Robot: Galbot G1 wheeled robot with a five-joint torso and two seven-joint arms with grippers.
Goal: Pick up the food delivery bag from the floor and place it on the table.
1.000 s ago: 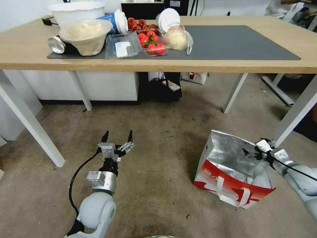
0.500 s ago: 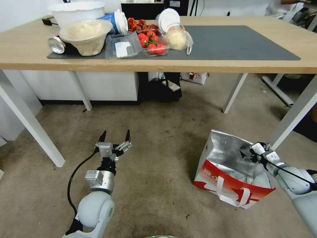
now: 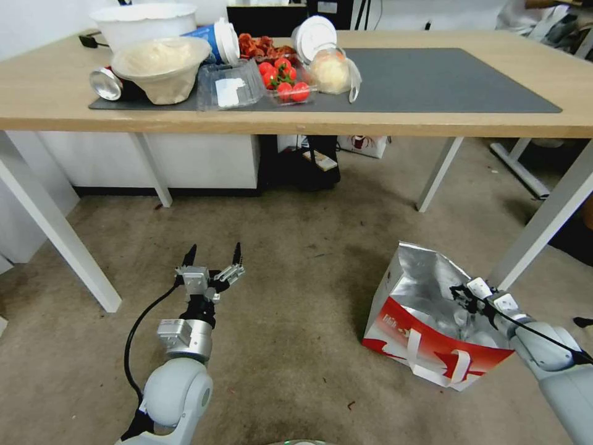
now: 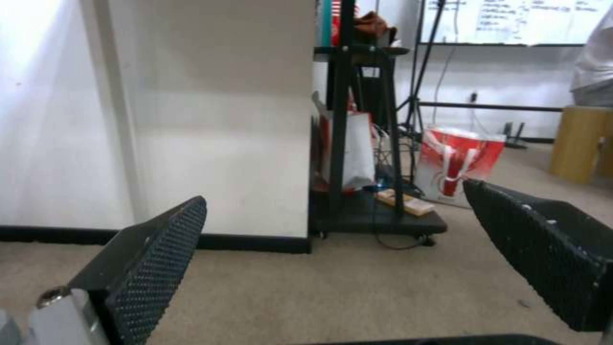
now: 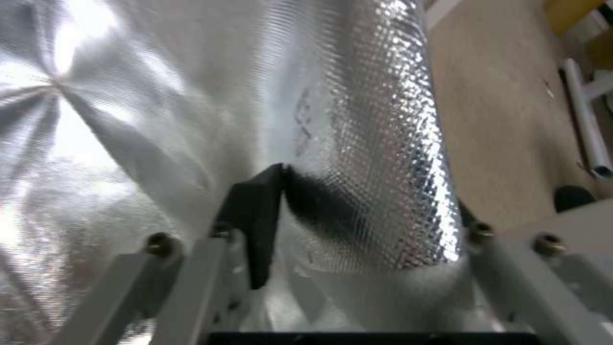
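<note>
Lower now, right tool (image 3: 462, 295) in food delivery bag (image 3: 426, 321) on beige carpet (image 3: 296, 346)

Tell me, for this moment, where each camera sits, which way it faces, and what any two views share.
Head view: from the robot's head, looking forward and down at the table, carpet and food delivery bag; both arms show, left pincer open above the carpet.
Left wrist view: low on the left arm, facing along the floor to a white cabinet; its open fingers frame it.
Right wrist view: at the bag's foil rim, right pincer straddling it.
Shared: head and right wrist views both show the bag's foil.
</note>
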